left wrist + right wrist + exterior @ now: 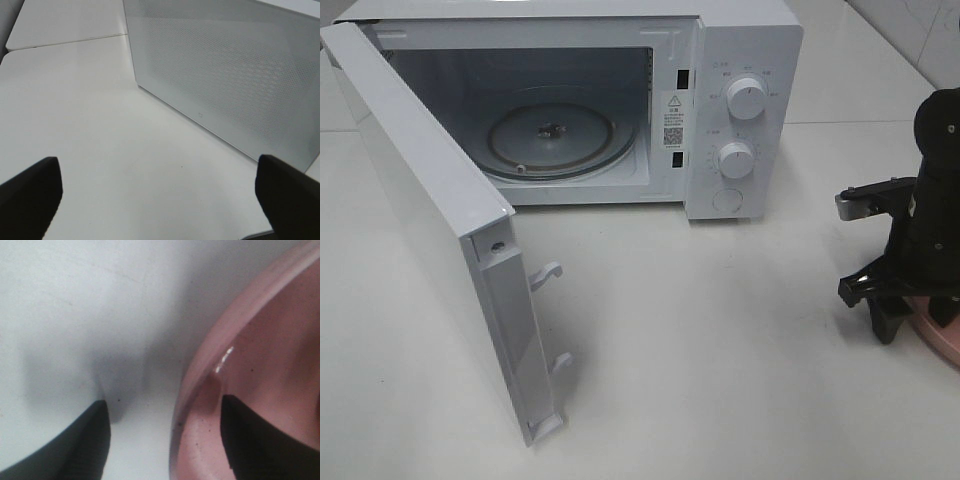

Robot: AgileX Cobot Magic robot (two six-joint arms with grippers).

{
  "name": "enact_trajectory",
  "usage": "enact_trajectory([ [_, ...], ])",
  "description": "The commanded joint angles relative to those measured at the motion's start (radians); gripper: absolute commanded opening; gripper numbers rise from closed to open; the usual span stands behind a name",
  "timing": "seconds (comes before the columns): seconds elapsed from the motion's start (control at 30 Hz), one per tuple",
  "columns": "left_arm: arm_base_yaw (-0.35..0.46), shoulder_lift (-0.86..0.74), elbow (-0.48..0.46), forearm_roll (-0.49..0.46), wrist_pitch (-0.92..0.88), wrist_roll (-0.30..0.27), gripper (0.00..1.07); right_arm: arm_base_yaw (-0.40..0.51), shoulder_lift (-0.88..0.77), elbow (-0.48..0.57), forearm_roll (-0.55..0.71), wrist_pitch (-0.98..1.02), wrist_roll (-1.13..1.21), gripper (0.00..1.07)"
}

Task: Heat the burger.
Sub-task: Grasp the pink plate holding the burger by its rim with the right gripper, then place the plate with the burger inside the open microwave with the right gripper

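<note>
Burger is out of sight in all three views, so where it sits, its facing and its long axis can't be called. Up at twelve o'clock in the high view the microwave (740,60) stands with its door (420,230) swung wide toward eight o'clock, the glass turntable (560,135) bare inside. Broad open stretch of white table (720,350) between the door's edge and the right arm, with the cavity mouth unblocked. Over at four o'clock, hard against the frame edge, a pink plate (932,338) peeks out under the arm. The right gripper (165,437) is down on it, jaws partly apart and straddling the rim: one finger (75,445) over the table outside with a gap to the rim, the other inside the plate, nothing clamped. The left gripper (160,195) is spread wide, holding nothing, low over the table, looking at the door's outer face
</note>
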Motion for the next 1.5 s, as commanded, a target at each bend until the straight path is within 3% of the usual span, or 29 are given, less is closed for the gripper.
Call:
enact_trajectory([
  [0.03,-0.002,-0.023,0.003,-0.004,-0.012,-0.002,0.98,-0.005,0.004,0.005,-0.002,0.003,0.012,0.5],
  [0.1,-0.002,-0.023,0.003,-0.004,-0.012,-0.002,0.98,-0.005,0.004,0.005,-0.005,0.0,0.012,0.26],
  [0.2,-0.002,-0.023,0.003,-0.004,-0.012,-0.002,0.98,-0.005,0.004,0.005,-0.008,0.0,0.012,0.19],
  [0.27,-0.002,-0.023,0.003,-0.004,-0.012,-0.002,0.98,-0.005,0.004,0.005,-0.01,0.0,0.012,0.02],
  [0.33,-0.002,-0.023,0.003,-0.004,-0.012,-0.002,0.98,-0.005,0.004,0.005,-0.01,0.0,0.013,0.0],
  [1.0,-0.002,-0.023,0.003,-0.004,-0.012,-0.002,0.98,-0.001,-0.007,0.005,-0.041,0.084,0.054,0.0],
  [1.5,-0.002,-0.023,0.003,-0.004,-0.012,-0.002,0.98,0.096,-0.109,0.005,-0.233,0.189,0.21,0.0],
])
